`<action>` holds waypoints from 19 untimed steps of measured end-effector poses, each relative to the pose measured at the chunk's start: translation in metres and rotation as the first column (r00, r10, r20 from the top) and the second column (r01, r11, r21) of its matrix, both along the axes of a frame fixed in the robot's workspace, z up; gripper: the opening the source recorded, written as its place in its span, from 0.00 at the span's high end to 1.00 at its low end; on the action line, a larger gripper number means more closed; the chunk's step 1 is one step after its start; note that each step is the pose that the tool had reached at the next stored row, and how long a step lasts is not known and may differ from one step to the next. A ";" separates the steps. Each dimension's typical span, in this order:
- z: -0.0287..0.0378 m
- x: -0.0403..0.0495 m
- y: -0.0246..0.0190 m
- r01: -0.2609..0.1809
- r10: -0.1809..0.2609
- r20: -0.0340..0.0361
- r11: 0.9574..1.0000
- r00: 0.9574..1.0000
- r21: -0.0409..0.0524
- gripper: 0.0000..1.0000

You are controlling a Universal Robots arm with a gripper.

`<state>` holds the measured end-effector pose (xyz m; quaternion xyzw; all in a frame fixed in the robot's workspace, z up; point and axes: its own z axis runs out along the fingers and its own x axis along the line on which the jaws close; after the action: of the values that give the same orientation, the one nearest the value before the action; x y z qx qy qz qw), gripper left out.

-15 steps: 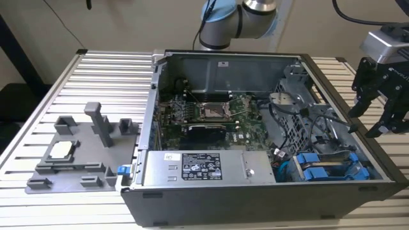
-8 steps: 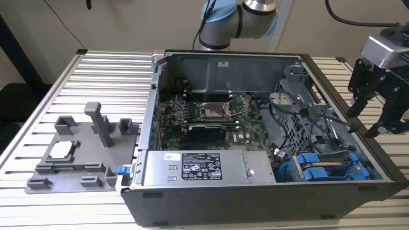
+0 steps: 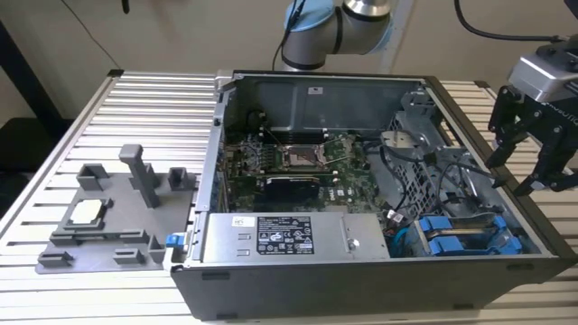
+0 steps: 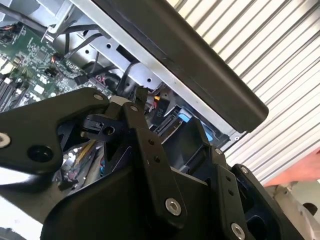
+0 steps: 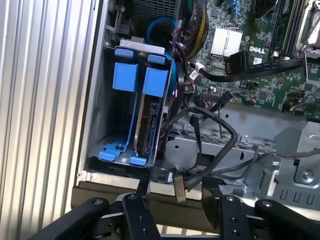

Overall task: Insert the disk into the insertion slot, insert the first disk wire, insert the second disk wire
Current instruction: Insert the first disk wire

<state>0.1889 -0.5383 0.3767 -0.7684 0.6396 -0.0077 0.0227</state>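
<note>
Ribbed metal counter (image 3: 135, 101) carries an open computer case (image 3: 316, 291). A grey fixture plate (image 3: 99, 223) lies on the exterior view's left of the case. Inside the case are a green motherboard (image 3: 298, 159) and a silver power supply (image 3: 289, 237).

Claw (image 3: 522, 172) hangs over the case's rim on the exterior view's right, above the drive cage corner. Its fingers are part open with nothing between them and touch nothing.

In the first wrist view the disk (image 5: 148, 125) stands on edge in its blue carrier, seated in the insertion slot (image 5: 100, 115) of the drive cage. It is just beside a second blue carrier (image 5: 125, 75). Black cables (image 5: 210, 125) loop close to the disk on its motherboard side. Can't tell if any is plugged into it. The exterior view shows both blue carrier ends (image 3: 465, 237) in the cage at the case's near corner, below the claw.
</note>
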 end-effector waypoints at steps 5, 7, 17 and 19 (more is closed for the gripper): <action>-0.0002 0.0000 0.0000 -0.004 0.004 0.000 1.000 1.000 0.000 0.54; -0.0002 0.0001 0.0000 -0.004 0.004 0.000 1.000 1.000 0.000 0.60; -0.0003 -0.0016 0.0001 -0.005 0.005 -0.001 1.000 1.000 0.000 0.81; -0.0002 -0.0079 0.0000 -0.005 0.005 0.000 1.000 1.000 0.001 0.81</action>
<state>0.1810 -0.5384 0.3764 -0.7698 0.6378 -0.0072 0.0230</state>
